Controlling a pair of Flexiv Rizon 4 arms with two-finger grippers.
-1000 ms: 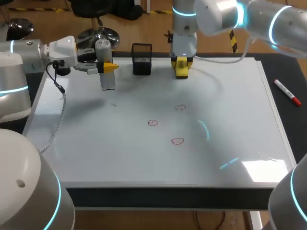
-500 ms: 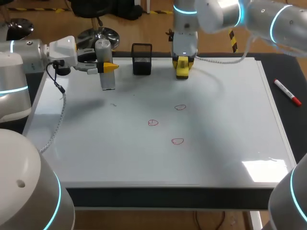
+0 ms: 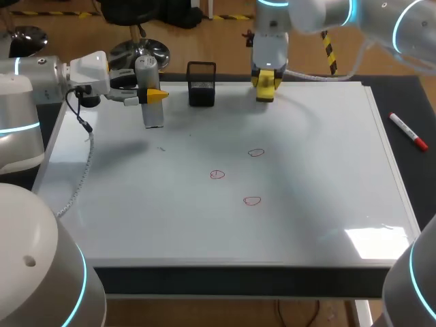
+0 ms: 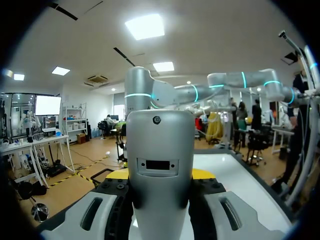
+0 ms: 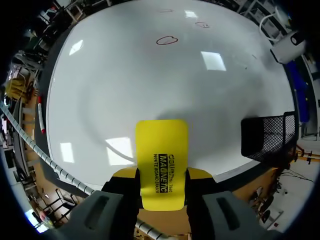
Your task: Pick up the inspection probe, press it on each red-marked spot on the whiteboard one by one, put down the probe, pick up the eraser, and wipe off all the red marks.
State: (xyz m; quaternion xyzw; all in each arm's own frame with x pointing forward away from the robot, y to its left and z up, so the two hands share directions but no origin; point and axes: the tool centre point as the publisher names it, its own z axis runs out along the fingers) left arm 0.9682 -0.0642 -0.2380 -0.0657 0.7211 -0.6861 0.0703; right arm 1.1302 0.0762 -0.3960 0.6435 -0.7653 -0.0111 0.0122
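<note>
Right now the L gripper is clamped on a grey cylindrical inspection probe, w/ a finger on each side of its body. The probe hangs upright over the far-left part of the glossy white whiteboard. Can't tell whether its lower end touches the surface. In the L wrist view the probe fills the gap btwn the fingers, w/ a yellow tip peeking out on each side.

The R arm comes in from the far right. The R gripper grips a flat yellow eraser from two sides, at the board's far edge near the middle. In the R wrist view the eraser sticks out ahead of the fingers, flat face to the camera, casting a shadow on the board below.

A black wire-mesh holder stands at the far edge, btwn probe and eraser and apart from both.

Three small red circle marks sit mid-board: one farthest back, one to its left, one nearest. All are well apart from both grippers.

A red-and-white marker pen lies off the board on the black table, R side.
</note>
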